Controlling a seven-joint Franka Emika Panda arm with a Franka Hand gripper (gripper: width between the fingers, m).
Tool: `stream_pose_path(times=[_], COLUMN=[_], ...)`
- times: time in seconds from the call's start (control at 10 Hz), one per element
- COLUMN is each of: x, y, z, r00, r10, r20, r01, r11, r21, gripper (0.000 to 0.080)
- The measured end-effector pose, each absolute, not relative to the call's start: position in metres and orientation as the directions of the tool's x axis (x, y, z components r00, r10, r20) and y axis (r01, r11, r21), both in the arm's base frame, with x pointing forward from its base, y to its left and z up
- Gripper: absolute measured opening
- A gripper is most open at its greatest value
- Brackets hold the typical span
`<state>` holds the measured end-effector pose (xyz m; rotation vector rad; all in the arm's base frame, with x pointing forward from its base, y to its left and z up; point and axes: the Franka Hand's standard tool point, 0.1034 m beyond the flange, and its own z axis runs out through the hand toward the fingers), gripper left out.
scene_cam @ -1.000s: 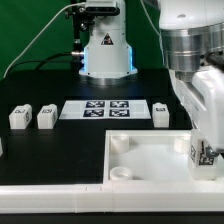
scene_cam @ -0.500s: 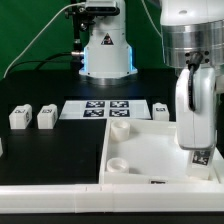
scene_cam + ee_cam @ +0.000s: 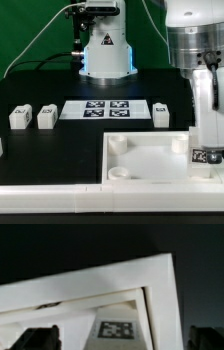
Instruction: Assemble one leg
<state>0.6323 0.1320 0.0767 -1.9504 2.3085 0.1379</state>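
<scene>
In the exterior view, two legs (image 3: pixel 18 117) (image 3: pixel 46 117) stood at the left and a third (image 3: pixel 161 114) right of the marker board (image 3: pixel 105 109), all unmoved. The panel (image 3: pixel 145 160) had shifted toward the front, back near its place a second earlier. The gripper (image 3: pixel 205 153), over its right edge, stood with jaws apart, empty.

The table (image 3: pixel 40 150) is black. On it the marker board (image 3: pixel 105 109) is white with four black-and-white square tags in a two-by-two grid. Beside the marker board, on the exterior view's left, two legs (image 3: pixel 19 117) (image 3: pixel 46 117) are white, each with a small black-and-white tag; another white leg (image 3: pixel 161 114) sits on the board's other side. In front of the marker board the large panel (image 3: pixel 140 160) is plain white. The robot arm (image 3: pixel 195 50) is white and grey. In the wrist view a tagged white leg (image 3: pixel 116 328) shows against the white panel (image 3: pixel 90 283)
</scene>
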Motion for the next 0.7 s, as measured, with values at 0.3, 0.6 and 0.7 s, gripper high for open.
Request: stream_pose_path(times=[0.3,0.6,0.7], x=[0.636,0.635,0.635], y=[0.135,0.135,0.135], z=[0.102,0.098,0.098], r00=[0.141,0.147,0.147], r10=[-0.979,-0.979,-0.979], r20=[-0.145,-0.143,-0.143], r01=[-0.988,-0.988,-0.988], r11=[-0.130,-0.137,-0.137], r21=[-0.080,-0.077,-0.077], gripper=[0.0649,0.0649,0.0649])
